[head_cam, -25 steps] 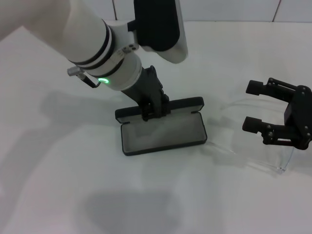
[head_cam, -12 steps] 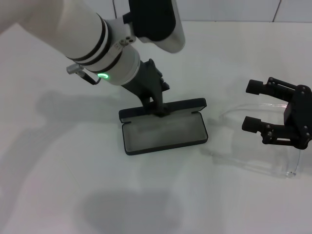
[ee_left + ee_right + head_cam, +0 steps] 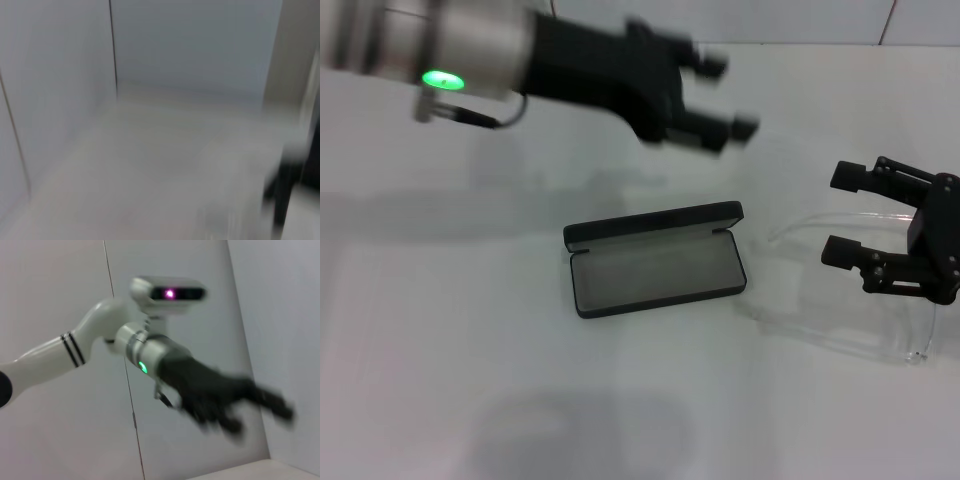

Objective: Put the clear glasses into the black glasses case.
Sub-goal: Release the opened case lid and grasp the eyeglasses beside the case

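Scanning from the left side of the head view, we meet the left gripper (image 3: 720, 95) first: it hangs in the air above and behind the case, its two fingers spread apart with nothing between them, blurred with motion. Our left wrist view is a smear and tells us nothing useful; our right wrist view shows that same left gripper (image 3: 250, 405) raised and blurred.

Next comes the black glasses case (image 3: 655, 260), lying open on the white table (image 3: 440, 350). Its lid stands up along the far edge and the grey lining of the tray faces up. Its long axis runs across our view, left to right, tilted slightly.

Just to the right of the case lie the clear glasses (image 3: 850, 320), hard to trace against the table. Their front curve sits at the far right and the thin arms reach back toward the case, stopping near its right end but, as far as we can tell, not touching it.

The right gripper (image 3: 845, 215) hovers over the glasses, fingers spread wide and empty.

We judge that the glasses belong to the right arm, since it is right above them, and that the carry runs leftward into the tray. The frame will probably need turning so that its width lines up with the case's long axis.
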